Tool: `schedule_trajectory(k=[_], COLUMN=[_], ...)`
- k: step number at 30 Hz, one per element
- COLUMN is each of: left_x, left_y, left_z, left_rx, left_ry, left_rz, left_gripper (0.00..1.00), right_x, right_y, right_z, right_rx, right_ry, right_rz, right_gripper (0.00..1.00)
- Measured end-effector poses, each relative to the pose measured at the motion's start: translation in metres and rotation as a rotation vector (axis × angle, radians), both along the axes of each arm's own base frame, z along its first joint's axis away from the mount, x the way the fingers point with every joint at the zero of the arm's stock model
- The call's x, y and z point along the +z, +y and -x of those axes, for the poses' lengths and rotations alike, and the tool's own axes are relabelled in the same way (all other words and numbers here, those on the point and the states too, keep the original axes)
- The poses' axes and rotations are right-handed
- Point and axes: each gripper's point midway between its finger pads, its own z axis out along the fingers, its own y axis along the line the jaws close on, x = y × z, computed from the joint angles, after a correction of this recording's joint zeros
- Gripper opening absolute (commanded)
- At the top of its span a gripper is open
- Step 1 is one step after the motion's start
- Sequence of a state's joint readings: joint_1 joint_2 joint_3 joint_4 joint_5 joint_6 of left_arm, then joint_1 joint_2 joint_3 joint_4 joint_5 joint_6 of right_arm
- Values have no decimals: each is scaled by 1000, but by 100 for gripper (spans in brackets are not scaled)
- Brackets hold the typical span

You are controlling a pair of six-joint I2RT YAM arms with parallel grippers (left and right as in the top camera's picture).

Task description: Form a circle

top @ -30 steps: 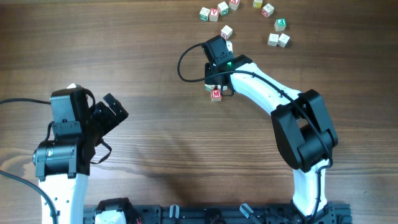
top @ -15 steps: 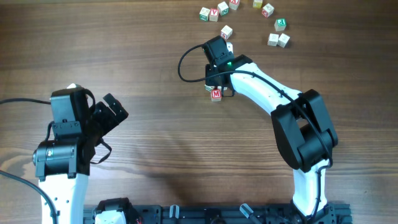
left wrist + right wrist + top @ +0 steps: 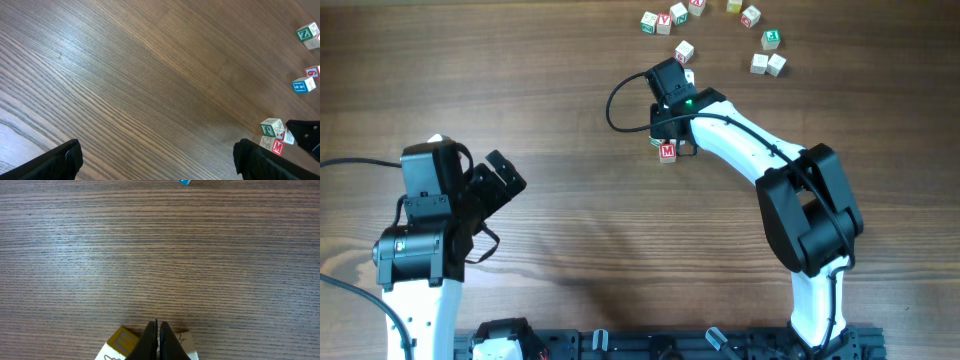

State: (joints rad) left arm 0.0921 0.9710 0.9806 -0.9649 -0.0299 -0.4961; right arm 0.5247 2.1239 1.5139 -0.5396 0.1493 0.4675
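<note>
On table [image 3: 520,80]: circle [image 3: 667,150] cube reads red M | right jaws closed, empty | left jaws spread wide

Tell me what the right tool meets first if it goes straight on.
Likely the circle: the shut right tool sits over its yellow-faced cube and a whitish cube. Past them, bare table; depth unclear.

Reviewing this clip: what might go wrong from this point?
1. The shut right hand sits right at the tight cube group; a sideways nudge may scatter or tip those cubes.
2. The loose cubes lie beyond the group; reaching for them, the right arm may sweep through what is already gathered.
</note>
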Motion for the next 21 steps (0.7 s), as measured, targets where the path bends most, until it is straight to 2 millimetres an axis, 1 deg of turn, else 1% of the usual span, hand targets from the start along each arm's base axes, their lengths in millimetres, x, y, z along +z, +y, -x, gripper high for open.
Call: schedule_trajectory(k=[21], left_x=[0], left_y=[0], left_z=[0], left_rx=[0], left_ry=[0], left_rz=[0], left_gripper=[100], right_x=[-1], right_y=[0], right_z=[2], right_rx=[2], right_ry=[9], right_rz=[1], right_gripper=[5])
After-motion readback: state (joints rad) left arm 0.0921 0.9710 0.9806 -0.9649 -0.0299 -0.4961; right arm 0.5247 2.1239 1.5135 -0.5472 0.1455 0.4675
